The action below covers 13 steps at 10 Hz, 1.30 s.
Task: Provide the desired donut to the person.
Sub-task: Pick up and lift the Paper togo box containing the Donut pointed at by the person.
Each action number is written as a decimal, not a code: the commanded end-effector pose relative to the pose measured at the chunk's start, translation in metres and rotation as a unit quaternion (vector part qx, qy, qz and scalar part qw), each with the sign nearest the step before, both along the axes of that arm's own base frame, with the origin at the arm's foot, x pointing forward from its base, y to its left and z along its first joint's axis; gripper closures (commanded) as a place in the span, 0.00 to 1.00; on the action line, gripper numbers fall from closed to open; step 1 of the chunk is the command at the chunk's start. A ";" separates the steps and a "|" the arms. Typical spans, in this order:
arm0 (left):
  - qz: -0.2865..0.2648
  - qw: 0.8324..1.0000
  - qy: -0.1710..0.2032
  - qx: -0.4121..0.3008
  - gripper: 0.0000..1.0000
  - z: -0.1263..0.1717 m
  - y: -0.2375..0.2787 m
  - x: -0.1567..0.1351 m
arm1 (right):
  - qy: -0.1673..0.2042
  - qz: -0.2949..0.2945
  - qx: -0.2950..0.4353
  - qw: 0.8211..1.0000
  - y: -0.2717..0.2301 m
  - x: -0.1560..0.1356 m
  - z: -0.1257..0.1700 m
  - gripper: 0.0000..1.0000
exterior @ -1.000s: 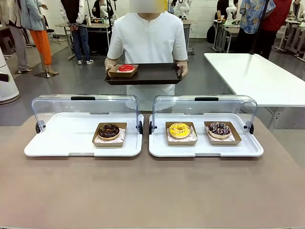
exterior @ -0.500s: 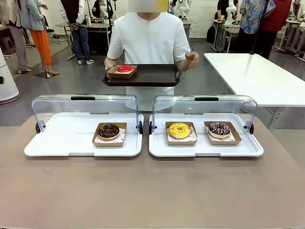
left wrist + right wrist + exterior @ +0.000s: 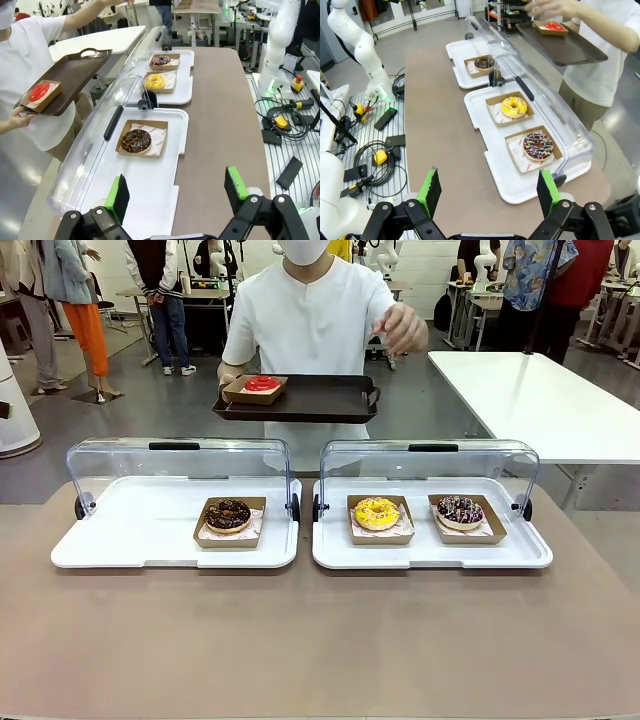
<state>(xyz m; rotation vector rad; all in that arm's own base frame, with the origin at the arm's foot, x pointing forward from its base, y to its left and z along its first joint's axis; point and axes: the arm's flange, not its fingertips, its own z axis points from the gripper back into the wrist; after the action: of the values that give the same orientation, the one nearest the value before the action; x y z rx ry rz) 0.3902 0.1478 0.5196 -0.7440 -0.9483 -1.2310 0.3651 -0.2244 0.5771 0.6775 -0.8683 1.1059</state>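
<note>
Having left the tray, the person's hand has risen higher.

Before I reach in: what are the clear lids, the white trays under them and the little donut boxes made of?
Clear lids: probably rigid transparent plastic; glossy, with reflections, and the background shows through them.
White trays: likely moulded plastic; smooth, with a slight sheen and rounded rims.
Donut boxes: look like brown kraft cardboard; matte, with folded walls and a white printed paper liner inside.

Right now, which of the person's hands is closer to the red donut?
Their right hand: it holds the brown tray by the edge beside the red donut. Their left hand is raised above the tray's other end.
</note>
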 end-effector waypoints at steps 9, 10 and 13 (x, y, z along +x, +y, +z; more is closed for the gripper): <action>0.001 1.000 -0.004 -0.011 0.00 0.001 0.002 0.000 | 0.002 -0.004 -0.002 1.000 0.001 0.000 0.001 0.00; 0.001 1.000 -0.004 -0.011 0.00 0.001 0.002 0.000 | 0.002 -0.004 -0.002 1.000 0.001 0.000 0.001 0.00; 0.001 1.000 -0.004 -0.011 0.00 0.001 0.002 0.000 | 0.002 -0.004 -0.002 1.000 0.001 0.000 0.001 0.00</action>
<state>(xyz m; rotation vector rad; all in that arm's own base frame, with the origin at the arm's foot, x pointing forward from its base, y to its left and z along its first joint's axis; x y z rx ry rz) 0.3889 0.1491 0.5194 -0.7491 -0.9486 -1.2289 0.3651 -0.2244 0.5771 0.6775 -0.8683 1.1059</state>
